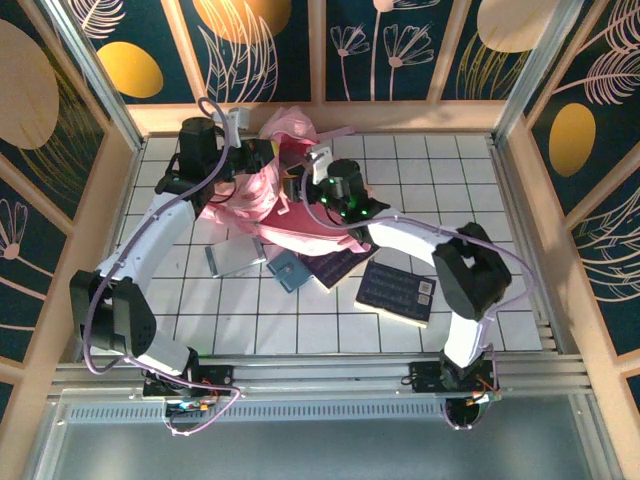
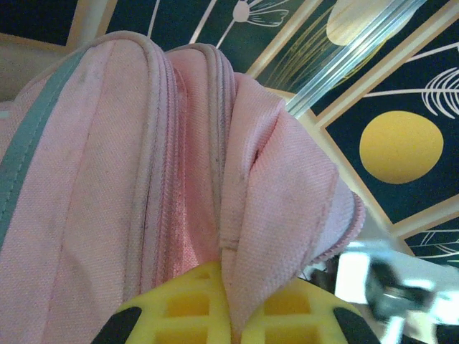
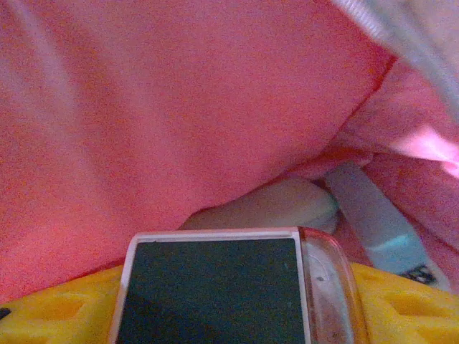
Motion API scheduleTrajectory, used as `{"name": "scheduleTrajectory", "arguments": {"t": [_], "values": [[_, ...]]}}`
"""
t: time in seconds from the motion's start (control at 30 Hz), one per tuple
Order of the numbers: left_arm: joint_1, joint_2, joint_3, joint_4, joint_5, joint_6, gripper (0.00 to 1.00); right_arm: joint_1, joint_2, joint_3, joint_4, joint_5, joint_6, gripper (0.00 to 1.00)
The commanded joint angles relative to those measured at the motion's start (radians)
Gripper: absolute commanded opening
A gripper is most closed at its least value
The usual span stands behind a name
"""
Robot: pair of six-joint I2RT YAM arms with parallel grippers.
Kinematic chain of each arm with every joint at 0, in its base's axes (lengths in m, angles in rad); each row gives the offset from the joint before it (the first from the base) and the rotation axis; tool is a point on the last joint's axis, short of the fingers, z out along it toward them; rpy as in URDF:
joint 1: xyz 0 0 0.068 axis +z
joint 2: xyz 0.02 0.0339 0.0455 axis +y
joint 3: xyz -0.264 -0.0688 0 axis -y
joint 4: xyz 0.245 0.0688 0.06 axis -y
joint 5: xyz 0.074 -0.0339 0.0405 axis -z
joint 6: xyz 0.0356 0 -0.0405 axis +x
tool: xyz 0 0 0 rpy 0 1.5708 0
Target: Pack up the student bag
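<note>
White gridded tabletop [image 1: 300,330] ringed by wood-framed navy floral wall panels [image 1: 400,40].

Inside the pink backpack [image 3: 143,107], the way past the dark-faced case [image 3: 211,287] is being narrowed by sagging fabric and a pale rounded object [image 3: 272,204]. The table's [image 1: 470,180] right tiles are being left free; its middle is being blocked by a dark notebook [image 1: 397,292] and a purple book [image 1: 335,265].
</note>
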Motion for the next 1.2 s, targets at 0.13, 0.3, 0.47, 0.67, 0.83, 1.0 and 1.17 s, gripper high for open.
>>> {"name": "scheduleTrajectory", "arguments": {"t": [0.13, 0.3, 0.47, 0.67, 0.83, 1.0, 1.17], "values": [[0.007, -0.089, 0.044, 0.180, 0.067, -0.017, 0.00, -0.004, 0.181, 0.220, -0.021, -0.072, 0.166, 0.53], [0.006, -0.093, 0.044, 0.181, 0.067, -0.020, 0.00, -0.003, 0.268, 0.276, -0.042, -0.167, 0.228, 0.70], [0.005, -0.088, 0.043, 0.174, 0.053, -0.016, 0.00, 0.016, 0.222, 0.252, -0.049, -0.113, 0.165, 0.99], [0.005, -0.080, 0.050, 0.152, 0.019, -0.011, 0.00, 0.011, 0.122, 0.233, -0.163, -0.019, 0.075, 0.99], [0.005, -0.067, 0.056, 0.137, -0.019, -0.014, 0.00, 0.019, 0.022, 0.286, -0.421, 0.262, 0.056, 0.99], [0.007, -0.054, 0.063, 0.125, -0.049, -0.015, 0.00, 0.067, -0.085, 0.273, -0.507, 0.696, -0.050, 0.99], [0.019, -0.025, 0.101, 0.100, -0.072, -0.010, 0.00, -0.045, -0.262, 0.119, -0.490, 0.389, 0.177, 0.99]]}}
